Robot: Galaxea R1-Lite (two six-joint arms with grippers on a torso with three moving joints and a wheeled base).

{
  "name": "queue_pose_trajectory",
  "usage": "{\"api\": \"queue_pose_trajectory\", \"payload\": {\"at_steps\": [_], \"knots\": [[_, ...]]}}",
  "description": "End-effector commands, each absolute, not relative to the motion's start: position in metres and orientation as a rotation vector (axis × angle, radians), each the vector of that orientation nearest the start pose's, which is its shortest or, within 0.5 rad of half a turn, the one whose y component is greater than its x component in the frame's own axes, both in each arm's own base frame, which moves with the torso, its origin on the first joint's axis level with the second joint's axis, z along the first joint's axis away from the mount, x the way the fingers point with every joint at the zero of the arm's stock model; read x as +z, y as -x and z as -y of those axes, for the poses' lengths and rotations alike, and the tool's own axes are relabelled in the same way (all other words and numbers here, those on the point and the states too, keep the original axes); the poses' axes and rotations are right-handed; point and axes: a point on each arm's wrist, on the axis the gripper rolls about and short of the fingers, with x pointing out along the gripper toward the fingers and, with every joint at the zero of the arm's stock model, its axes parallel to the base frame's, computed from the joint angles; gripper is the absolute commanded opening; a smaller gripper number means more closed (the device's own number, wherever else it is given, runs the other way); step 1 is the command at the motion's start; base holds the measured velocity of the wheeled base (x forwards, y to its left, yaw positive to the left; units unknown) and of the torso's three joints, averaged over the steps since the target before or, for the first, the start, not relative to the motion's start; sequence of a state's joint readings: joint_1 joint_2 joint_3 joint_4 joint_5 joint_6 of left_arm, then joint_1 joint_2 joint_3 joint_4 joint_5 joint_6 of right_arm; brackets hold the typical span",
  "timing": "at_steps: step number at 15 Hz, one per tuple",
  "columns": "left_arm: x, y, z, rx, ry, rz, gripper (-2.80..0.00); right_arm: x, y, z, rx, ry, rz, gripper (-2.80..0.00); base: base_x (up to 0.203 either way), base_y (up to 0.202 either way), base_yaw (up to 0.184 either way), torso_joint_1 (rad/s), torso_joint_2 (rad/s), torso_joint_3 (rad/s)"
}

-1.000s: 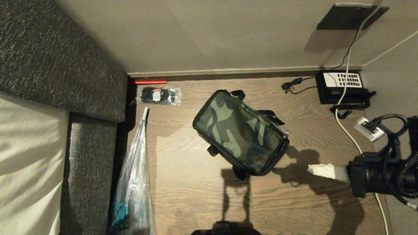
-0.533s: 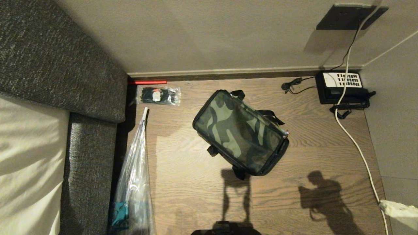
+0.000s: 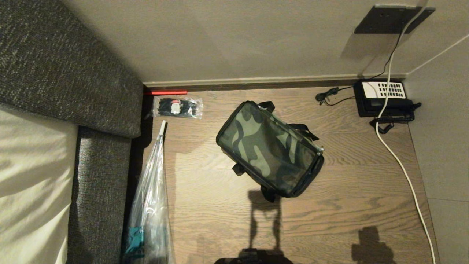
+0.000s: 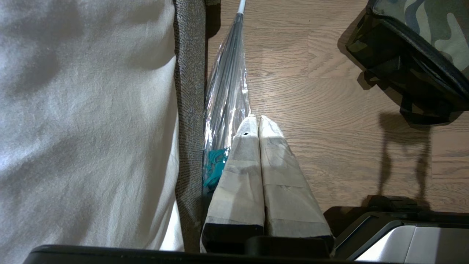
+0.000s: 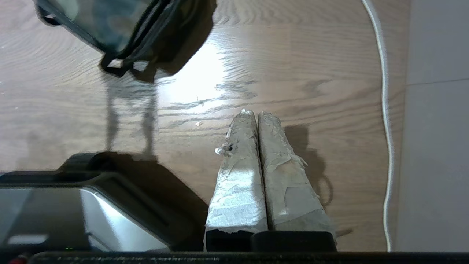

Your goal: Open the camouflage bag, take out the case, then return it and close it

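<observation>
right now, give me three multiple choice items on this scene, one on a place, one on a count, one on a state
1. Where does the telephone sit?
A. on the sofa
B. on the floor by the wall, in the far right corner of the head view
C. inside the bag

2. How many grippers show in the head view?
A. none
B. one
C. two

3. What state is the camouflage bag in?
A. lid thrown back, red lining showing
B. lying crushed flat
C. closed, standing on the wood floor

Answers:
1. B: the telephone lies against the baseboard at the far right.
2. A: only shadows fall on the floor there; the left gripper and right gripper appear only in their wrist views, each shut and empty.
3. C: the camouflage top covers the bag and no lining shows.
</observation>
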State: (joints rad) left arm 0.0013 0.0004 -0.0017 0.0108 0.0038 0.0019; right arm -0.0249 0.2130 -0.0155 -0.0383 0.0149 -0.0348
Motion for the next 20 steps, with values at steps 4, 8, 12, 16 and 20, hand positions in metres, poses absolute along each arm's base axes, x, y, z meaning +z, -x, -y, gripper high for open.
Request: {"api": "queue_pose_trajectory", "payload": {"at_steps": [4, 8, 12, 16, 20], "knots": [[0.0748, 0.0229, -0.0001, 0.006, -0.003, -0.009, -2.8, 0.0739, 0.0223, -0.0001, -0.002, 0.01, 0.025, -2.8, 0.0, 0.0, 0.0, 0.0, 0.0, 0.0], [0.0748, 0.0229, -0.0001, 0.006, -0.003, -0.009, -2.8, 0.0748, 0.0222, 0.0001, -0.003, -0.011, 0.024, -2.8, 0.0, 0.0, 0.0, 0.0, 0.0, 0.0], [0.0748, 0.0229, -0.0001, 0.006, -0.003, -0.009, -2.8, 0.074, 0.022, 0.0001, -0.003, -0.012, 0.021, -2.8, 0.0, 0.0, 0.0, 0.0, 0.0, 0.0], [0.075, 0.023, 0.0, 0.004, -0.004, -0.01, -2.8, 0.0748, 0.0223, 0.0001, -0.003, -0.014, 0.025, -2.8, 0.0, 0.0, 0.0, 0.0, 0.0, 0.0], [0.075, 0.0229, -0.0001, 0.008, -0.003, -0.008, -2.8, 0.074, 0.022, 0.0001, -0.003, -0.012, 0.021, -2.8, 0.0, 0.0, 0.0, 0.0, 0.0, 0.0]]}}
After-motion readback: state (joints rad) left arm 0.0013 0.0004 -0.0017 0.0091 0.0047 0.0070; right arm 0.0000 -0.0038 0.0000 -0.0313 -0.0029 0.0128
